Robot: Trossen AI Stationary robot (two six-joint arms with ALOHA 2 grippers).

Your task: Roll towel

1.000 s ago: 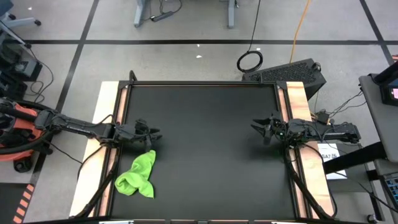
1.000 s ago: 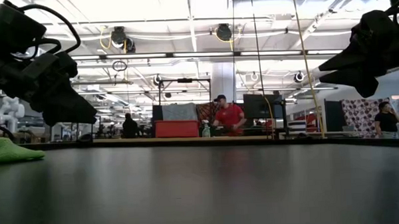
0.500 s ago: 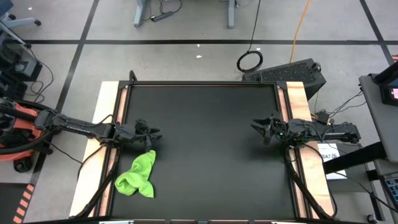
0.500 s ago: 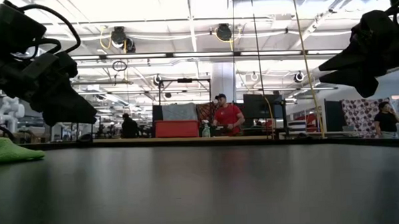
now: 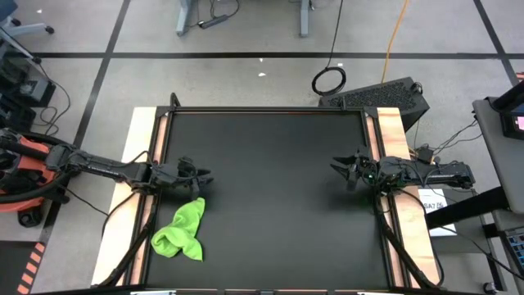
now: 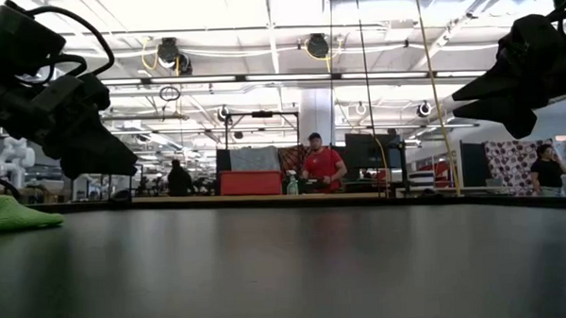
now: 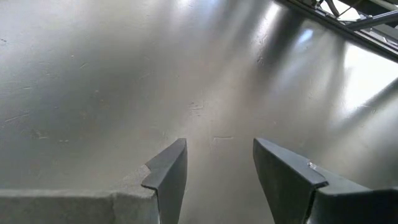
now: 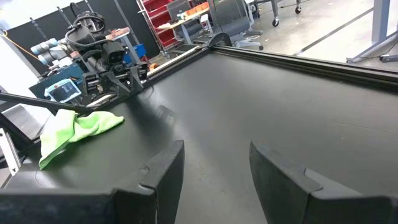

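Observation:
The lime-green towel [image 5: 181, 230] lies crumpled on the black tabletop near its left front corner; it also shows in the right wrist view [image 8: 74, 131] and at the left edge of the low view [image 6: 11, 214]. My left gripper [image 5: 205, 176] is open and empty just beyond the towel's far end, above the table at its left side; in its wrist view [image 7: 217, 168] only bare tabletop lies between the fingers. My right gripper [image 5: 336, 168] is open and empty at the table's right side [image 8: 214, 165].
The black tabletop [image 5: 270, 188] has wooden strips along its left and right edges [image 5: 389, 135]. People stand in the room beyond the table's far edge [image 6: 323, 167]. Cables and a black case lie on the floor behind the table [image 5: 381, 94].

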